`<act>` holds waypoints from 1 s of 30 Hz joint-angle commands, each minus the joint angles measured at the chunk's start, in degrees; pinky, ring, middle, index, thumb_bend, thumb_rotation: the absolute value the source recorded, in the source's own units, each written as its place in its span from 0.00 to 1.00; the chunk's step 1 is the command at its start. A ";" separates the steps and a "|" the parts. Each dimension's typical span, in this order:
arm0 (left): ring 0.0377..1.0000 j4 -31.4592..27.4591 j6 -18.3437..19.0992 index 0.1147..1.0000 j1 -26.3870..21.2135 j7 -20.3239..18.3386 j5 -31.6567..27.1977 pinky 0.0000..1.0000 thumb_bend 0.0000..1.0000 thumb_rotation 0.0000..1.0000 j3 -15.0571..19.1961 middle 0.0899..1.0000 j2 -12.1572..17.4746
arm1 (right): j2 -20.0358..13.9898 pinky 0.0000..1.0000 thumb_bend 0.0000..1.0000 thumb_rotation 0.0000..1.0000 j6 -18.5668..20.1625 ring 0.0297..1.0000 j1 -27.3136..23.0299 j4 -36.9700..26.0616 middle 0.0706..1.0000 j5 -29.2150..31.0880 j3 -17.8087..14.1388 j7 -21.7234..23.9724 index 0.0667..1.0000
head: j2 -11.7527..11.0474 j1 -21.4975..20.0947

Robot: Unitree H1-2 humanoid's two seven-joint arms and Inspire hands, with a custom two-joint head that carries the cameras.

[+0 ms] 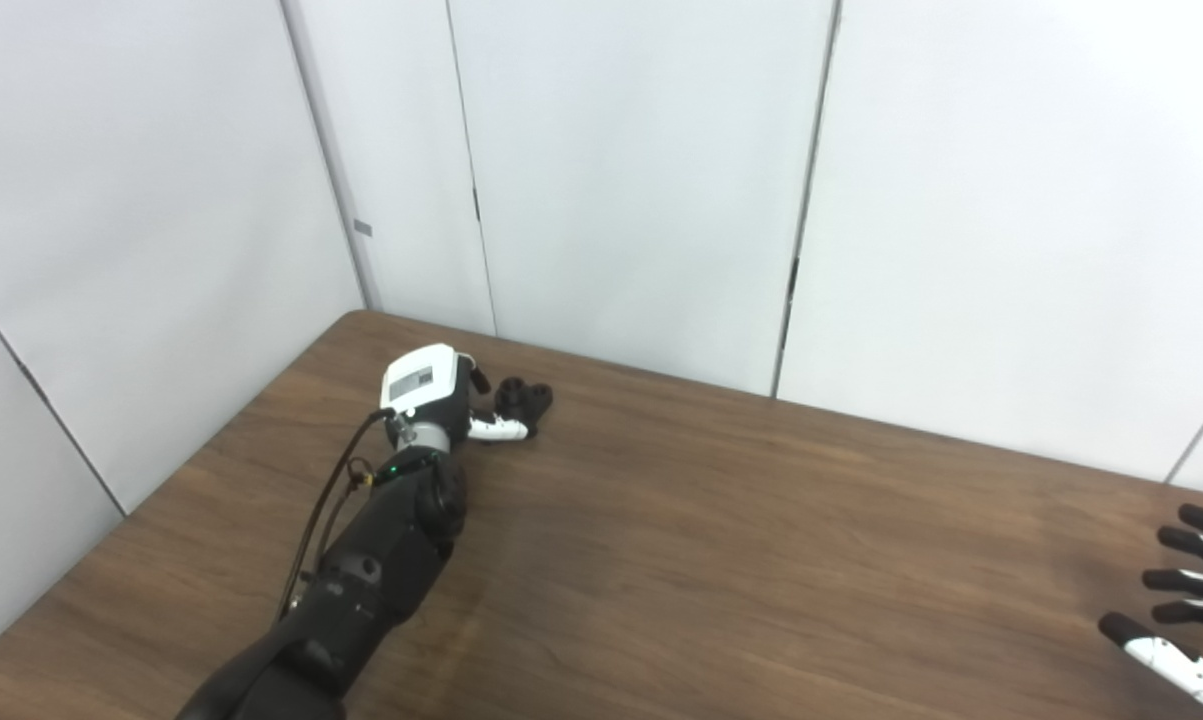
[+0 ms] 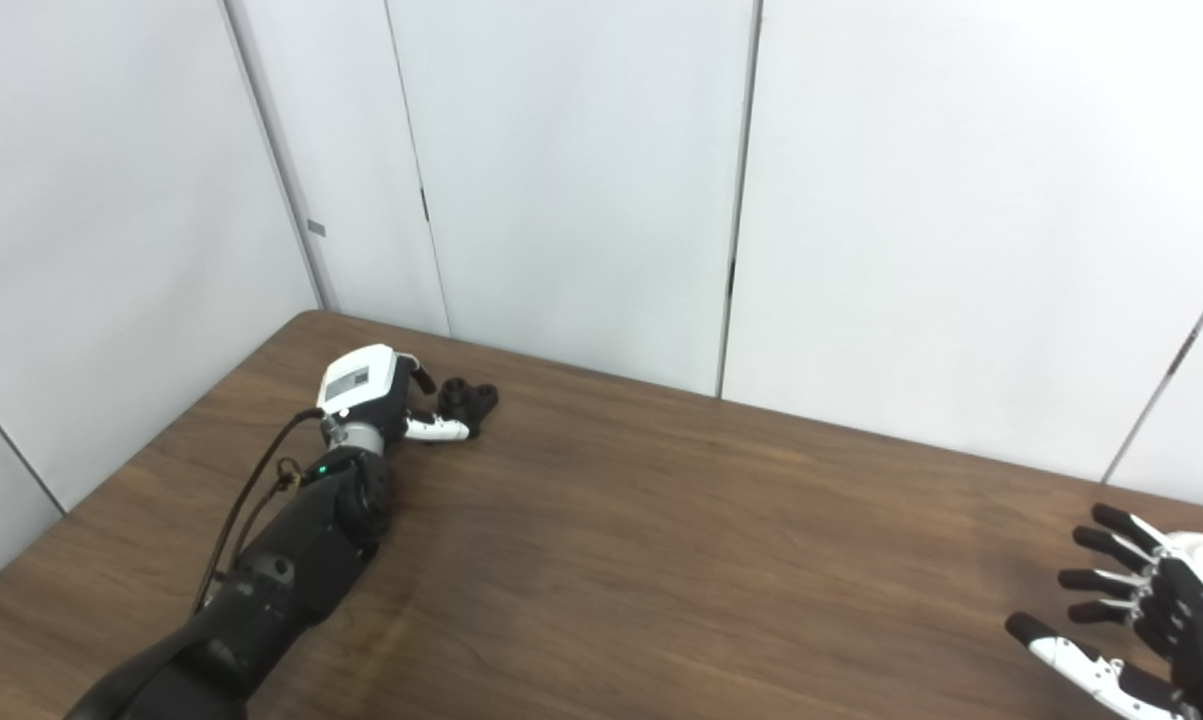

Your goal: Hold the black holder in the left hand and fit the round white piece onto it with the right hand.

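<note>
The black holder lies on the brown table at the far left, near the wall; it also shows in the right eye view. My left hand reaches out to it. Its white thumb lies along the holder's near side and one fingertip shows on the holder's left. The fingers are apart and not closed on the holder. My right hand hovers open and empty over the table's right front corner, fingers spread. No round white piece shows in either view.
White wall panels stand right behind the table's far edge and along its left side. A black cable runs along my left forearm. The table's left edge is close to my left arm.
</note>
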 commanded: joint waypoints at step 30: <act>0.78 -0.25 -8.40 0.41 -0.47 -0.81 -4.07 0.64 0.52 0.07 -2.27 0.74 3.60 | -1.11 0.52 0.59 0.13 0.08 0.62 -2.02 -2.85 0.75 0.31 -1.10 -0.14 0.79 | 1.20 -0.38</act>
